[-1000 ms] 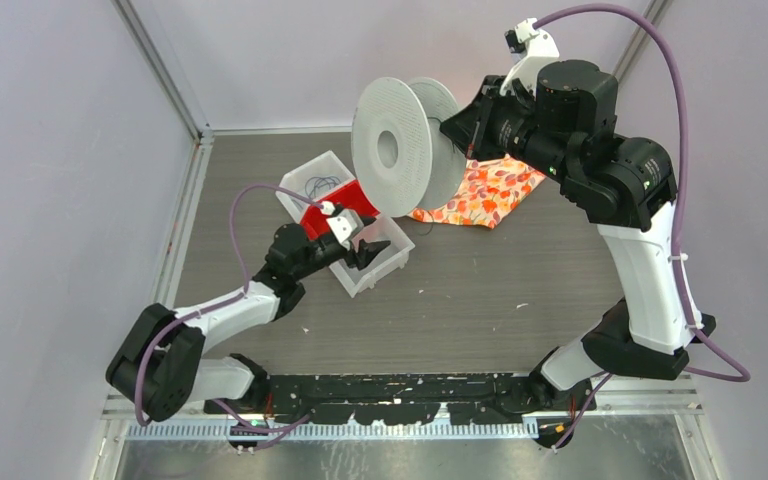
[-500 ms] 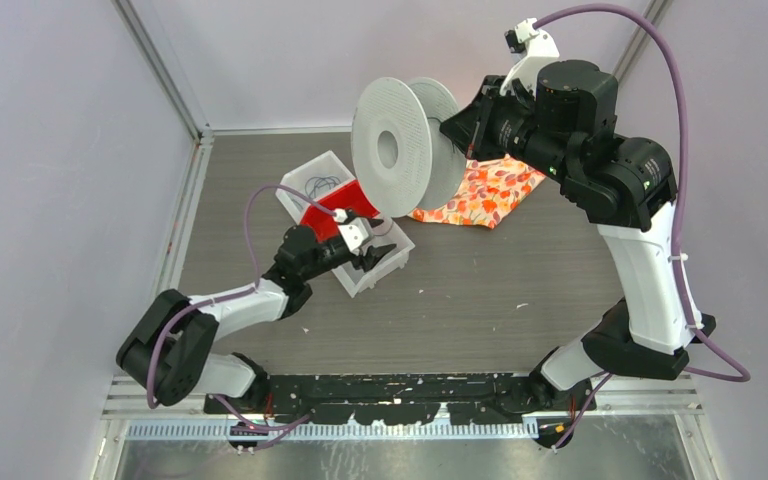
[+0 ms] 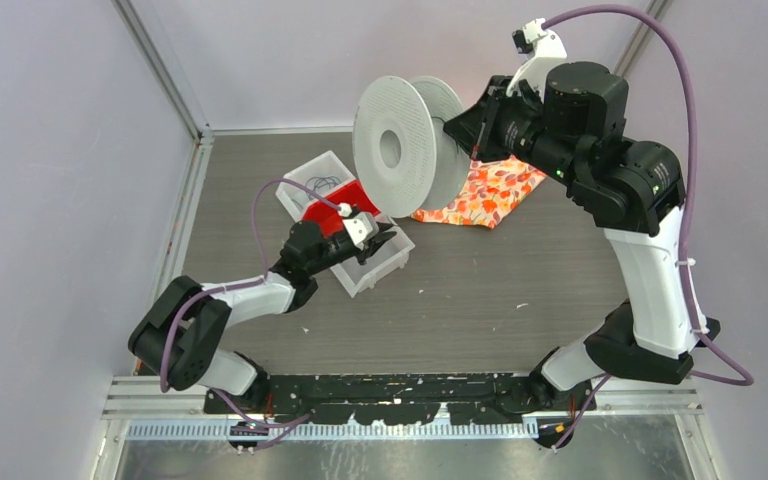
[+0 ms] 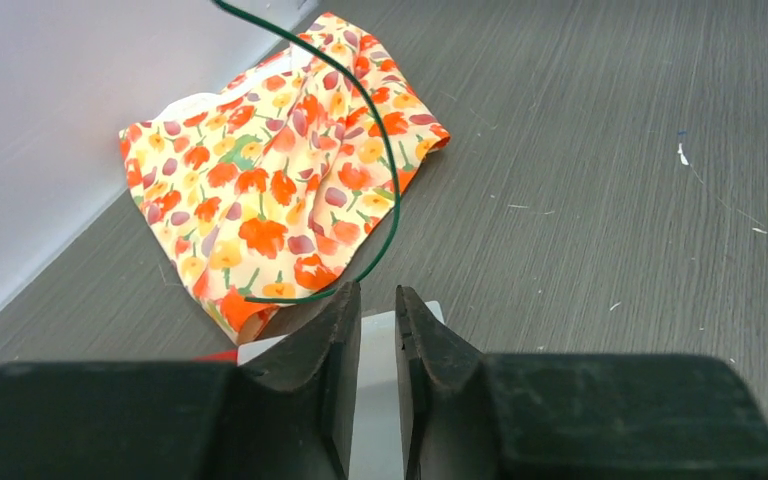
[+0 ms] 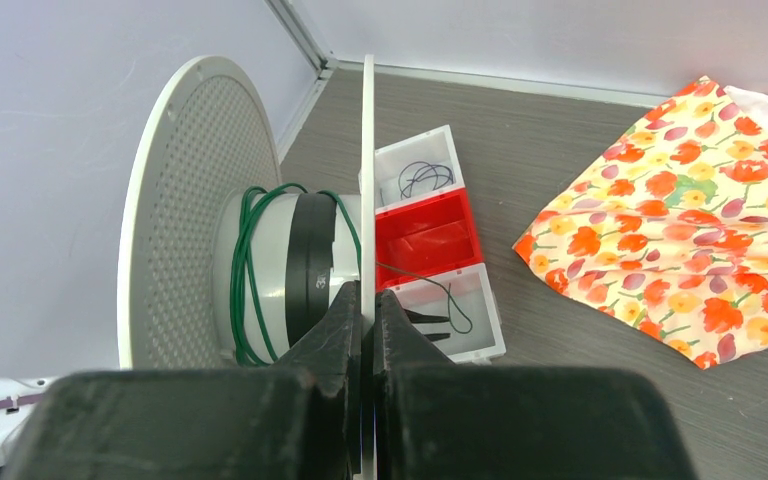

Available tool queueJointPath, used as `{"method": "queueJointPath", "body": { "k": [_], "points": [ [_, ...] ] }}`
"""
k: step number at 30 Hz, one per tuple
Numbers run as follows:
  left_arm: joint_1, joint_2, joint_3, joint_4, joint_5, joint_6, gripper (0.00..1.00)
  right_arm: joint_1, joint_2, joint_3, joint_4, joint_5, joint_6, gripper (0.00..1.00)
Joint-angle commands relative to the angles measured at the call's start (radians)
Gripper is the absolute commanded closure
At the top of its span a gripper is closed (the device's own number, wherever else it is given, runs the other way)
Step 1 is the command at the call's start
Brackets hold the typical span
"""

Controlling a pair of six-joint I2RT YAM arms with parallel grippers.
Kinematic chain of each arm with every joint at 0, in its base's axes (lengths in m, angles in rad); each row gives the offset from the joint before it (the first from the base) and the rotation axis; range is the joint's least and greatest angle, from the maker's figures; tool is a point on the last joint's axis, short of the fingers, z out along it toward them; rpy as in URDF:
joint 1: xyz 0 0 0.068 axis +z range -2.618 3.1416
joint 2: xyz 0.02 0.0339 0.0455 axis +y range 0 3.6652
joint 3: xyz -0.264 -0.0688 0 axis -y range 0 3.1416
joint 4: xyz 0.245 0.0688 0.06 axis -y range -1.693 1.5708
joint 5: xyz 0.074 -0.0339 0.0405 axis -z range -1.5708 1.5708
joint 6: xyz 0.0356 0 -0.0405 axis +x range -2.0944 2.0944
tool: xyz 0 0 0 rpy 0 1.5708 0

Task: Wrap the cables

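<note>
Since the left arm works nearest the bases, start there: left gripper [image 3: 378,240] sits low over the near white compartment of the three-part tray [image 3: 362,284], nose aimed far-right. Jaws nearly together, with a thin slit left between the fingers [image 4: 325,340]; only white tray plastic shows through the slit. Can't tell if the tips catch anything.

A green cable [image 4: 388,170] arcs down from above, crosses in front of the floral cloth [image 4: 260,190] and hooks round just beyond the left finger's tip, free end pointing left. Touching that tip or just ahead of it: can't tell. From the right wrist, the same strand drops from the spool [image 5: 175,200] into that near compartment and loops beside the dark fingertips.

Middle compartment is red. The farthest one is white, with a small loose coil of dark cables [image 3: 318,184] lying inside.

Above and beyond the tray, the white spool hangs off the table [image 3: 520,290], axis roughly level, perforated flange toward the left wall. Green cable is wound in several turns on the hub, right beside a black band [image 5: 310,265] around that hub.

Right gripper [image 3: 460,130] pinches the rim of the spool's other flange, jaws pressed together on the thin plate edge, holding the spool in the air.

The cloth lies crumpled on the grey table, far-right of the tray and near it, below the right wrist. Plain pale walls close off the back.
</note>
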Motion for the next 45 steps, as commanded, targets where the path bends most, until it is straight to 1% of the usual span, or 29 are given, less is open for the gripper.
{"method": "queueJointPath", "body": {
  "k": [1, 10, 15, 20, 24, 29, 31, 35, 39, 40, 43, 45],
  "points": [
    [-0.008, -0.005, 0.028, 0.081, 0.019, 0.001, 0.76, 0.0, -0.044, 0.013, 0.122, 0.003, 0.015, 1.0],
    [-0.008, -0.024, 0.024, 0.071, 0.008, 0.028, 0.63, -0.001, -0.035, 0.013, 0.125, -0.004, 0.017, 1.0],
    [-0.009, -0.06, 0.014, 0.057, -0.002, 0.046, 0.62, -0.001, -0.033, 0.014, 0.124, -0.003, 0.017, 1.0],
    [-0.01, -0.076, 0.017, 0.039, 0.004, 0.058, 0.6, 0.0, -0.027, 0.015, 0.127, -0.012, 0.02, 1.0],
    [-0.009, -0.061, 0.027, 0.025, 0.033, 0.058, 0.56, -0.001, -0.027, 0.018, 0.132, -0.016, 0.024, 1.0],
    [-0.009, -0.029, 0.036, 0.016, 0.072, 0.042, 0.56, -0.001, -0.032, 0.018, 0.133, -0.02, 0.027, 1.0],
    [-0.01, -0.02, 0.039, 0.017, 0.071, 0.04, 0.6, -0.001, -0.032, 0.019, 0.133, -0.02, 0.029, 1.0],
    [-0.009, -0.009, 0.051, 0.021, 0.064, 0.038, 0.8, -0.001, -0.036, 0.017, 0.132, -0.02, 0.03, 1.0],
    [-0.009, -0.005, 0.061, 0.022, 0.063, 0.032, 0.98, 0.0, -0.038, 0.016, 0.134, -0.018, 0.031, 1.0],
    [-0.009, -0.007, 0.061, 0.022, 0.061, 0.028, 0.99, 0.0, -0.039, 0.014, 0.134, -0.012, 0.03, 1.0],
    [-0.009, -0.026, 0.053, 0.021, 0.045, -0.016, 1.0, -0.001, -0.043, 0.001, 0.134, 0.031, 0.025, 1.0],
    [-0.01, -0.064, 0.036, 0.013, 0.047, -0.091, 1.0, 0.0, -0.048, -0.024, 0.134, 0.111, 0.016, 1.0]
  ]
}}
